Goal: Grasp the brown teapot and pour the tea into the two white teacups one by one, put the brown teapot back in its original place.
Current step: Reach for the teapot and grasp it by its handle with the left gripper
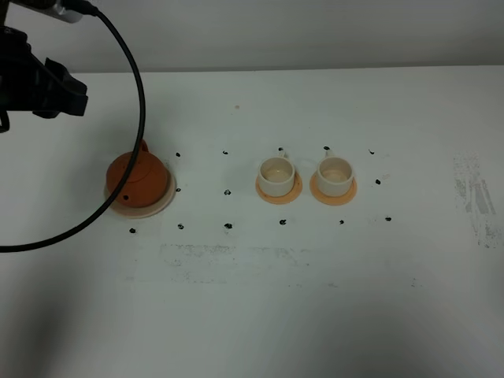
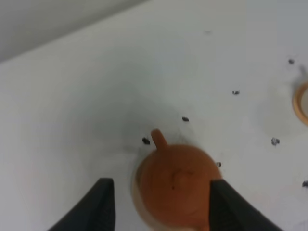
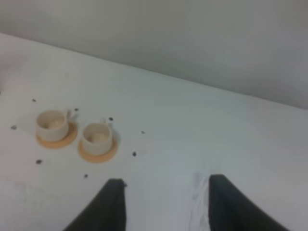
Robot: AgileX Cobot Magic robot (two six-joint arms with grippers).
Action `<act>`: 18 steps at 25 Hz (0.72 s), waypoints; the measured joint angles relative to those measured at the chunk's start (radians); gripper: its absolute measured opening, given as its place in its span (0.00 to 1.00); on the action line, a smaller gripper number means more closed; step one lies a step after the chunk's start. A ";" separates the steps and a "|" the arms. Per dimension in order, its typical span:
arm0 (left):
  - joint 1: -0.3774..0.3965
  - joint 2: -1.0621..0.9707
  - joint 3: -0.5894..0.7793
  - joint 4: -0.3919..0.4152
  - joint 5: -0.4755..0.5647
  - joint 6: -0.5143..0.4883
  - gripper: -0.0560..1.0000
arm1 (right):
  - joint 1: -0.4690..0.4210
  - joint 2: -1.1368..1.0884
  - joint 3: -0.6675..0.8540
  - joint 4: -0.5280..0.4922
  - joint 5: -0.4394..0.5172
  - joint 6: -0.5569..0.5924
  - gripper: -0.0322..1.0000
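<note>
Left wrist view: your left claw (image 2: 161,182) hangs open, the brown teapot (image 2: 175,185) straight ahead between its spread fingers, sitting on its saucer (image 2: 136,195). Your open right claw (image 3: 163,185) is well apart, nearer the teacups (image 3: 97,137).

At 3 o'clock from the teapot (image 1: 138,179) the near cup (image 1: 276,176) and far cup (image 1: 335,175) stand close, only a narrow gap between them. Between teapot and near cup the table (image 1: 209,169) is bare. A cable (image 1: 143,118) crosses over the teapot in the high view.
</note>
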 joint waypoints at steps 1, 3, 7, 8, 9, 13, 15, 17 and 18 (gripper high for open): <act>0.000 0.014 0.000 0.000 -0.001 -0.001 0.50 | 0.000 -0.027 0.021 -0.002 0.005 0.002 0.43; 0.000 0.042 -0.001 0.001 0.000 -0.009 0.50 | 0.000 -0.091 0.072 -0.004 0.022 0.016 0.43; 0.000 0.092 -0.036 0.001 0.041 -0.041 0.50 | 0.000 -0.213 0.158 -0.041 0.068 0.074 0.43; 0.000 0.101 -0.048 0.001 0.054 -0.045 0.50 | 0.000 -0.238 0.171 -0.053 0.087 0.094 0.43; 0.000 0.111 -0.059 0.001 0.064 -0.048 0.50 | 0.000 -0.267 0.182 -0.063 0.101 0.111 0.43; 0.000 0.139 -0.084 0.001 0.077 -0.067 0.50 | 0.000 -0.363 0.204 -0.105 0.127 0.131 0.43; 0.000 0.148 -0.093 0.002 0.088 -0.073 0.50 | 0.000 -0.384 0.218 -0.112 0.139 0.132 0.43; 0.000 0.153 -0.098 0.002 0.092 -0.075 0.50 | 0.000 -0.386 0.238 -0.122 0.150 0.132 0.43; 0.000 0.153 -0.099 0.002 0.092 -0.075 0.50 | 0.000 -0.388 0.252 -0.123 0.155 0.132 0.43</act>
